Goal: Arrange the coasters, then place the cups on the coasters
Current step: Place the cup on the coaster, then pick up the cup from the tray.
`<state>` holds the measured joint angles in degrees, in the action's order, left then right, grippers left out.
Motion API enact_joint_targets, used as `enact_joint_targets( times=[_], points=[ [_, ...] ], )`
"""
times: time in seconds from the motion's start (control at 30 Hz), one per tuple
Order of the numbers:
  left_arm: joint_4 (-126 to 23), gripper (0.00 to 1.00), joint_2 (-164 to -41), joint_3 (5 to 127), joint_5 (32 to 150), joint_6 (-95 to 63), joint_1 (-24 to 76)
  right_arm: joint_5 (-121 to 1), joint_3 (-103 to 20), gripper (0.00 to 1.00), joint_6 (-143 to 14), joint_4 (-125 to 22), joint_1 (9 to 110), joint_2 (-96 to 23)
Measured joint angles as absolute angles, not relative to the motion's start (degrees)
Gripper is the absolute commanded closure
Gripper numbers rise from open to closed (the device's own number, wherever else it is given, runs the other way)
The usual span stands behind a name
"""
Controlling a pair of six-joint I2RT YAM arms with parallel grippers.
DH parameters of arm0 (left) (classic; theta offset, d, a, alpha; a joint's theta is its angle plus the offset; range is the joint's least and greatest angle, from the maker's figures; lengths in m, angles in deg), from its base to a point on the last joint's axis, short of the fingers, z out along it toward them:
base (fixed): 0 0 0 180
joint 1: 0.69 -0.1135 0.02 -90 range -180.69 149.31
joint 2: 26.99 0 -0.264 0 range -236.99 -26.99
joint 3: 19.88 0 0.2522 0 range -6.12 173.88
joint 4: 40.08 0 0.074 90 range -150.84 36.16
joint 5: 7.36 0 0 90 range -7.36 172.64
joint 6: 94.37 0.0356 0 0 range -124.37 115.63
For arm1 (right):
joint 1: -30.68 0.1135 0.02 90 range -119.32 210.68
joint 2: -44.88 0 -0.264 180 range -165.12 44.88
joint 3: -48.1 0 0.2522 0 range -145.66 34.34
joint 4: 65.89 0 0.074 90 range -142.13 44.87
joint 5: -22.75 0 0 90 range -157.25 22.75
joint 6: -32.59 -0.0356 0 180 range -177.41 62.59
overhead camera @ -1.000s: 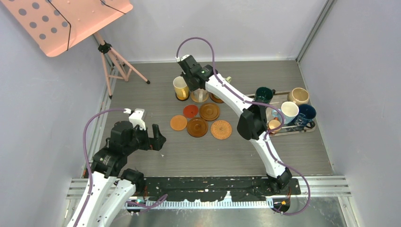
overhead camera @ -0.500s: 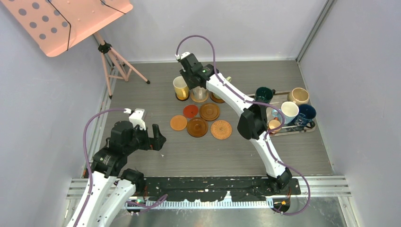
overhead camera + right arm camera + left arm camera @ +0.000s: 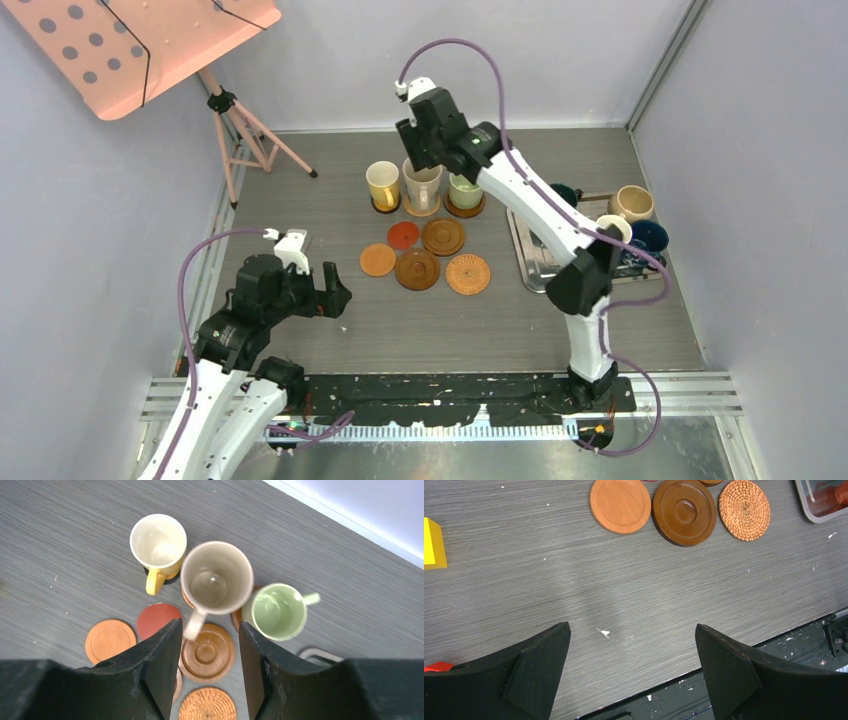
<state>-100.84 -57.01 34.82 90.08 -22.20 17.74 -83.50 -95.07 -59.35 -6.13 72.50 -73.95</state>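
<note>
Grey wood-grain table [image 3: 640,330] holds a yellow cup [image 3: 382,184], beige cup [image 3: 421,183] and pale green cup [image 3: 464,189] near its far edge, each covering most of a coaster [image 3: 421,211]. Right gripper [image 3: 209,630] hovers over the beige cup, jaws parted, empty; left gripper [image 3: 631,630] gapes empty. Ringed wooden coasters [image 3: 442,237] and a wicker coaster [image 3: 467,273] lie bare mid-table. Right arm [image 3: 560,225] hides part of the metal tray [image 3: 527,262].

Glossy ceramic beige cup [image 3: 216,577] — rough woven wicker coaster [image 3: 744,502].

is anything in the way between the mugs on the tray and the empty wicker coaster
Nothing visible on the table: bare surface lies between the tray and the wicker coaster. Only the right arm's elbow hangs over the tray.
</note>
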Motion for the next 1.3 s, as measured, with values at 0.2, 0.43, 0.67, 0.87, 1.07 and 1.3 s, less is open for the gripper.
enact_joint_targets(
  times=[0.2,0.43,0.67,0.87,1.07,1.3],
  points=[
    [-100.82,0.0,-57.03,34.82,90.23,-22.2,17.74,-87.39,-82.08,0.46,-59.48,-7.09,72.26,-59.2],
    [-100.82,0.01,-57.01,34.82,90.84,-22.2,17.74,-89.4,-69.76,0.45,-59.48,-6.0,68.89,-51.07],
    [-100.82,0.0,-56.82,34.82,90.89,-22.2,17.74,-90.43,-63.13,0.44,-59.31,-2.61,58.73,-48.36],
    [-100.82,0.01,-56.49,34.82,90.87,-22.2,17.74,-90.89,-61.47,0.43,-59.02,-1.06,49.73,-48.2],
    [-100.82,0.0,-56.2,34.8,90.87,-22.2,17.74,-88.59,-60.51,0.41,-58.89,-0.62,43.65,-47.61],
    [-100.8,0.0,-55.79,34.8,90.87,-22.2,17.74,-84.66,-60.84,0.4,-58.58,-0.62,39.98,-48.53]
  ],
)
